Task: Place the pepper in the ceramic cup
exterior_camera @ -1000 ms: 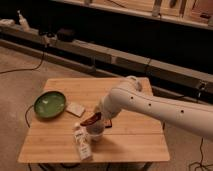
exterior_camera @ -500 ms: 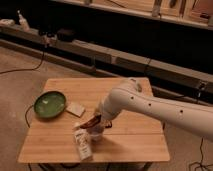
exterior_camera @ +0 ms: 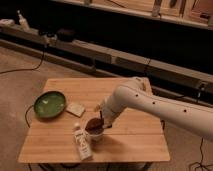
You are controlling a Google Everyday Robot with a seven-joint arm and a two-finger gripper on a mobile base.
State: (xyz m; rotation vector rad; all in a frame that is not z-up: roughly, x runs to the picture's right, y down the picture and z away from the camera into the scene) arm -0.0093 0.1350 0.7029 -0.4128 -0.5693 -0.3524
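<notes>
The white ceramic cup stands on the wooden table, near its front middle. The reddish-brown pepper sits at the cup's mouth and covers most of the rim. My gripper is at the end of the white arm, which reaches in from the right. It hangs right above the cup's right side, touching or almost touching the pepper. I cannot tell whether it still holds the pepper.
A wide green bowl is at the table's left. A flat pale bar lies beside it. A white labelled bottle stands just left of the cup, near the front edge. Dark shelving runs behind the table.
The gripper and pepper have sunk slightly towards the cup's mouth. The bowl, bar and bottle have not moved.
</notes>
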